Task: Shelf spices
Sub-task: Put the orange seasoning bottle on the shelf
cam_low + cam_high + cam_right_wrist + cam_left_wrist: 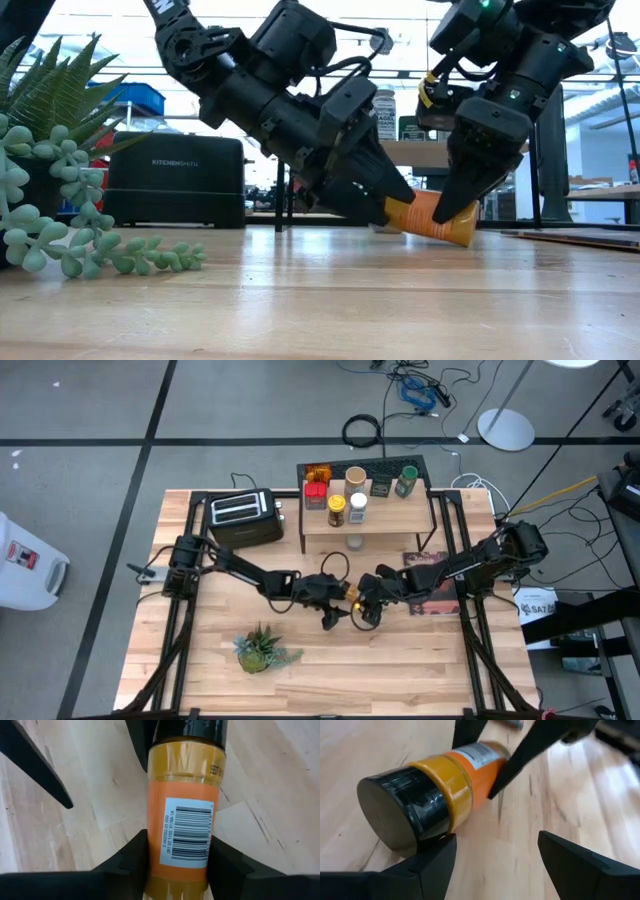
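Observation:
A tall orange bottle (432, 218) with a dark cap (395, 812) lies tilted at the table's middle, between my two grippers. My right gripper (182, 865) is shut on its orange body from above. My left gripper (495, 845) stands open at the cap end, coming from the table's left. The shelf (365, 520), a wooden plank on a black frame, stands at the far edge. It carries several spices (337, 510) on its top, each standing on its base. My left gripper has the cap's rim (437, 836) lying against the inner side of one finger (432, 862); the other finger stands well apart from the bottle. My right gripper pinches the bottle's orange body (185, 870) between its two fingers, toward the bottom end. The fingers slant down from above and lie across the bottle. The bottle is tilted, cap end raised toward my left gripper, bottom end (462, 236) low by the tabletop.
A black toaster (245, 515) stands left of the shelf. A green potted plant (262, 650) sits near the front left. A dark red booklet (430, 575) lies under my right arm. A small shaker (355, 542) stands below the shelf's front edge.

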Action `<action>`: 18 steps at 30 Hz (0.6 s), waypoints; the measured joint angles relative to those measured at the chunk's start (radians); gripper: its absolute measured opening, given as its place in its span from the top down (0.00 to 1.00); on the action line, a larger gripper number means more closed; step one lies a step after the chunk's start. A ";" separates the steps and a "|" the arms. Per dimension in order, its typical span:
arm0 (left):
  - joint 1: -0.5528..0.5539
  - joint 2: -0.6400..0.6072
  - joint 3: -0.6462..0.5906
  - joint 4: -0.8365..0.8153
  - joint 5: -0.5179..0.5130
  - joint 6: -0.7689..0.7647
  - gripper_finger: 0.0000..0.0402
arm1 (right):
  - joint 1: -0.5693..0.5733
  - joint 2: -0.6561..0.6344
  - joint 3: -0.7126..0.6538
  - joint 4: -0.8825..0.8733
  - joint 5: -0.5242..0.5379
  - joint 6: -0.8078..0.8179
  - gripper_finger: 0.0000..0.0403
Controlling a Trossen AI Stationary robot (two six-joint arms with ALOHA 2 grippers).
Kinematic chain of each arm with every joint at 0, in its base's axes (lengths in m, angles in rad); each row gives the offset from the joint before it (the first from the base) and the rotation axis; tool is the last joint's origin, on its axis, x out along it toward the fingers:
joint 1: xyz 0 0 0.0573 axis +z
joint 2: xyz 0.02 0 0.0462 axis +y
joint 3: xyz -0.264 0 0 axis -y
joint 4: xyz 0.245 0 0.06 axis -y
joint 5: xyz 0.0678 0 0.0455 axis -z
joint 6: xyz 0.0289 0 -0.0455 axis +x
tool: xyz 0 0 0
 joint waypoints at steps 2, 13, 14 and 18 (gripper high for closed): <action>-0.003 0.000 -0.020 0.056 -0.012 -0.024 0.28 | 0.005 -0.003 0.000 -0.004 0.010 -0.003 0.63; -0.012 0.000 -0.140 0.320 -0.097 -0.078 0.28 | 0.035 -0.009 0.002 0.062 0.100 -0.030 0.63; -0.012 0.000 -0.148 0.335 -0.105 -0.078 0.28 | 0.034 -0.010 0.002 0.070 0.103 -0.035 0.63; -0.012 0.000 -0.175 0.405 -0.116 -0.071 0.28 | 0.035 -0.039 0.003 0.081 0.111 -0.060 0.63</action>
